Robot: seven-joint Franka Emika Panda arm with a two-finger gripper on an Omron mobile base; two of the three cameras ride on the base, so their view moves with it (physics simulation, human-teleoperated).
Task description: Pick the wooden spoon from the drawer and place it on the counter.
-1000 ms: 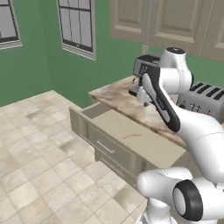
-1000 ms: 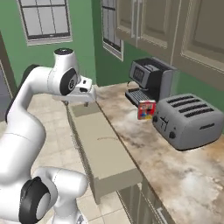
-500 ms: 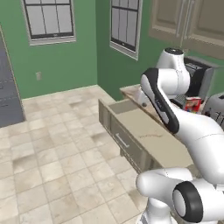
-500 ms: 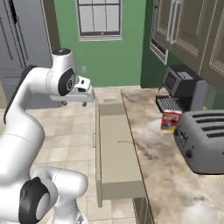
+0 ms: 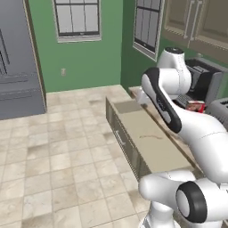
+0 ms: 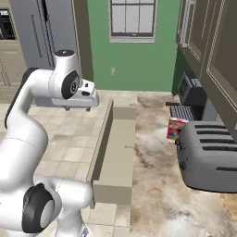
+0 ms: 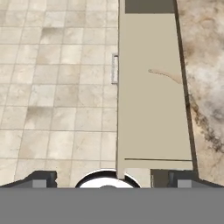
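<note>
Drawer [image 7: 151, 109]: pulled fully out over the tiled floor [image 7: 57, 87], bottom bare around the wooden spoon [image 7: 165, 75], which lies near the wall nearest the counter [image 7: 203, 65]. End effector [image 6: 79, 107]: above the drawer's front edge, holding nothing; jaw spread cannot be told.

Bench [image 6: 157, 185]: marbled stone top carrying a grey toaster [image 6: 206, 157], a small red box [image 6: 174, 128] just beside it, and a dark coffee machine [image 6: 192, 95] further back. Drawer [image 7: 151, 109] pulled out, wooden spoon [image 7: 165, 75] lying on its flat bottom.
</note>
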